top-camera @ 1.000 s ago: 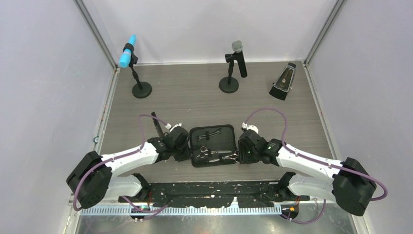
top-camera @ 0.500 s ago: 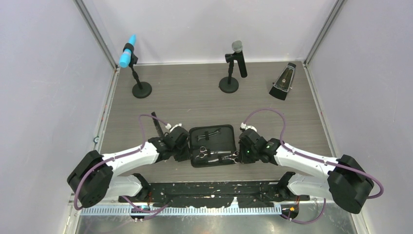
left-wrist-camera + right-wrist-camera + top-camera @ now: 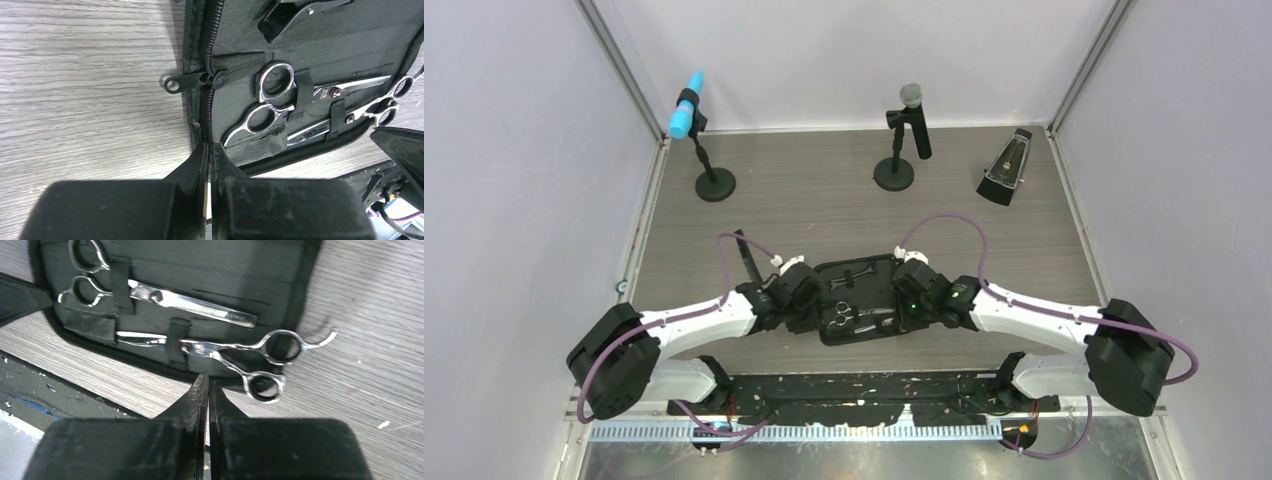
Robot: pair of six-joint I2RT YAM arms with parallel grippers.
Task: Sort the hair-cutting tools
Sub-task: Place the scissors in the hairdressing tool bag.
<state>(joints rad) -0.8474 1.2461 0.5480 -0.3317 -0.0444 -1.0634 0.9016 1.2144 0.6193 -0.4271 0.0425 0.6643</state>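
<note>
My right claw (image 3: 207, 385) is pinched fully together with nothing between the tips, poised over the near rim of the open black case (image 3: 235, 275). Just ahead of the tips lies the loose scissors (image 3: 220, 349): its blade is tucked under an elastic loop, but its finger rings hang past the case's edge, ahead and to my right, over bare table. I judge the step is seating it. With the jaws together, the tips make a good pusher: I should set them against the outer ring and nudge leftward along the blade's line, low and slow, so the blade slides through the loop and doesn't lever out.

My left claw (image 3: 209, 150) is also closed, at the case's zip edge; it may be nipping that rim, though I can't be sure. Either way it should brace the case against my push.

Further ahead, the other scissors (image 3: 190, 302) sits strapped in. The comb (image 3: 745, 256) lies on the table beyond my left claw.
</note>
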